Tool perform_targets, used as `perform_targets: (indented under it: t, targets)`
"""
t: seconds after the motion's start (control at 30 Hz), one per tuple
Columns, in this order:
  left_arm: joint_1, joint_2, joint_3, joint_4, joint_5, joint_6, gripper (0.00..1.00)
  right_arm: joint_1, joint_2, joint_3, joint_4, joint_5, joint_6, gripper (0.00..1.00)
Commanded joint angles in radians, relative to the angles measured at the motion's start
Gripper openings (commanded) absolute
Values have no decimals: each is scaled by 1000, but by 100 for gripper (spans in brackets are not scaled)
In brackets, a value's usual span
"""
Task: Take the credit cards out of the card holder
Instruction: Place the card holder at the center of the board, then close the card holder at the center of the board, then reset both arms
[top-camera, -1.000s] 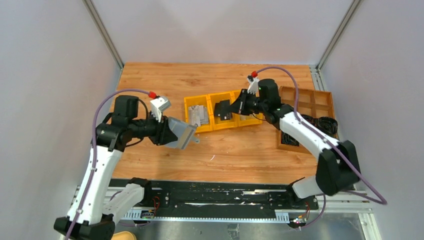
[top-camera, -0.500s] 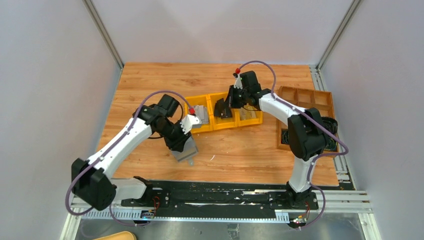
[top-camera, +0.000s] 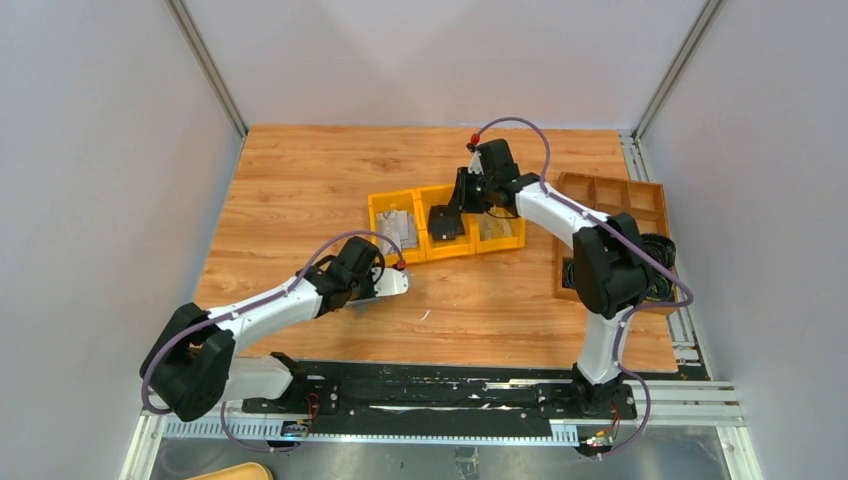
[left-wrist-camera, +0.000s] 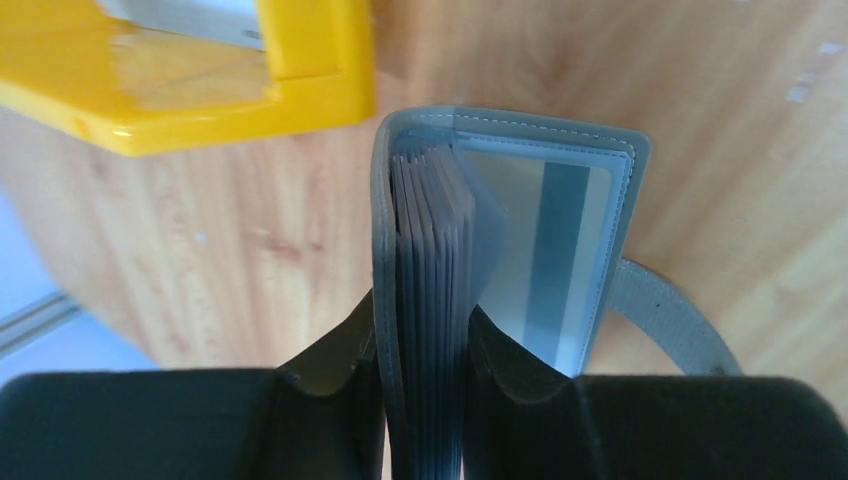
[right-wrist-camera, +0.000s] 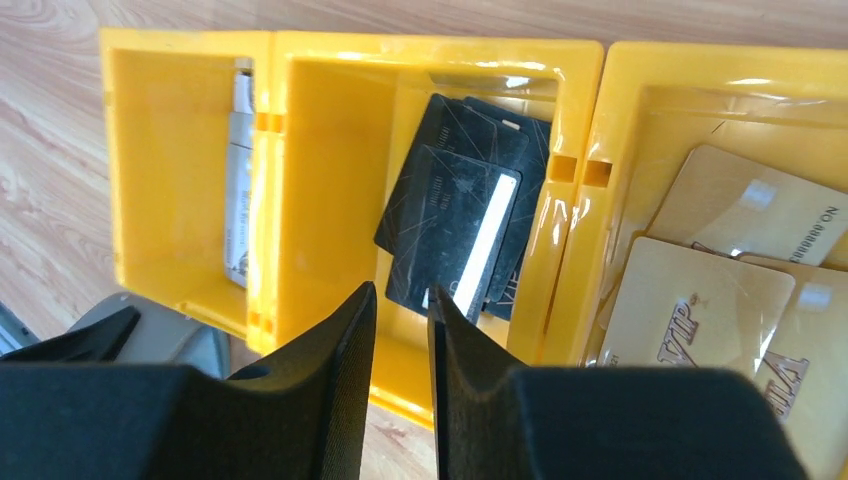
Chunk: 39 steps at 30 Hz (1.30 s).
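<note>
1. left gripper (left-wrist-camera: 425, 345): arm stretched low over the table (top-camera: 300, 180), jaws pinching the card holder (left-wrist-camera: 500, 230) just near of the yellow bin tray (top-camera: 385, 205).
2. right gripper (right-wrist-camera: 400, 330): above the tray's middle compartment, jaws nearly pressed together, holding nothing.
3. holder: grey, stitched, clear sleeves; strap end cut off.
4. black cards (right-wrist-camera: 460, 235) in the middle compartment, gold cards (right-wrist-camera: 690, 300) to the right.

Grey card holder (left-wrist-camera: 520, 190), matte outside with pale stitching along a rounded edge, spread open low over the tabletop near the middle of its near edge, a grey strap curling out beside it. Shiny clear sleeve inside, showing a pale card (left-wrist-camera: 545, 255) with a dark stripe. Stacked grey sleeves bunched edge-on beside it. Black credit cards (right-wrist-camera: 462, 235) overlapped flat in a yellow compartment toward the tabletop's middle, tan ones (right-wrist-camera: 700, 300) in the neighbouring compartment.
</note>
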<state>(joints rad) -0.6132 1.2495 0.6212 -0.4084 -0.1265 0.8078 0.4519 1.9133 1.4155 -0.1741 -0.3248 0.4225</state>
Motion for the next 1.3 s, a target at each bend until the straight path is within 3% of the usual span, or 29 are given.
perform_targets:
  t: [0.0,0.07,0.17,0.33,0.57,0.73,0.97,1.03,1.1,1.13,1.17,1.27]
  targets:
    - [-47,-38,-62,377,-239,135,5,13,-113,-16,5,24,-11,30]
    - [-53,-40,-59,349,-235,117,9,13,-144,-32,12,14,-3,31]
    - [-61,-61,-54,204,-152,65,33,13,-199,-76,31,-4,16,32]
    - [-62,-104,-33,-53,78,-17,57,12,-271,-134,27,1,14,34]
    - [-62,-168,-23,-207,208,1,58,11,-323,-179,15,-5,23,35]
    - [-62,-163,-22,-289,314,34,50,11,-364,-212,28,-15,36,35]
    - [-51,-77,18,-249,287,-15,45,11,-486,-320,78,77,-22,45]
    - [-6,-75,78,-261,318,-58,54,10,-549,-375,89,148,-45,52]
    - [59,-96,146,-283,373,-104,78,10,-621,-421,105,241,-74,60]
    - [84,-110,179,-298,392,-118,91,9,-658,-461,112,292,-84,69]
    - [109,-124,211,-314,404,-129,99,8,-693,-489,115,354,-97,73]
    - [197,-166,313,-382,460,-156,100,-5,-790,-568,115,507,-118,76]
